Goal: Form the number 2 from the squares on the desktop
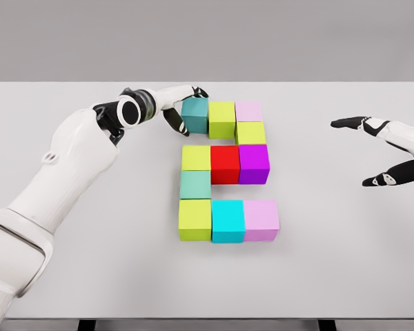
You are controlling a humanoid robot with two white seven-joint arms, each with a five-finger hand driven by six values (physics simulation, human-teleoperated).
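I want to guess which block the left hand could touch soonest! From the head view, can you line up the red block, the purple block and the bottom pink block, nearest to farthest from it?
From the left hand:
1. Red block, middle row, centre.
2. Purple block, middle row, right end.
3. Bottom pink block, bottom row, right end.

**Hidden and cut-off parts**

Right arm cut by picture's right edge; only right hand's fingers show. Left arm runs off lower-left corner, shoulder out of frame. Left hand [181,107] fingers partly behind teal cube [194,115], so contact on its far side can't be told. Tabletop [345,269] legs clipped at bottom edge. Pale pink cube [249,110] lower part hidden by the cube in front.
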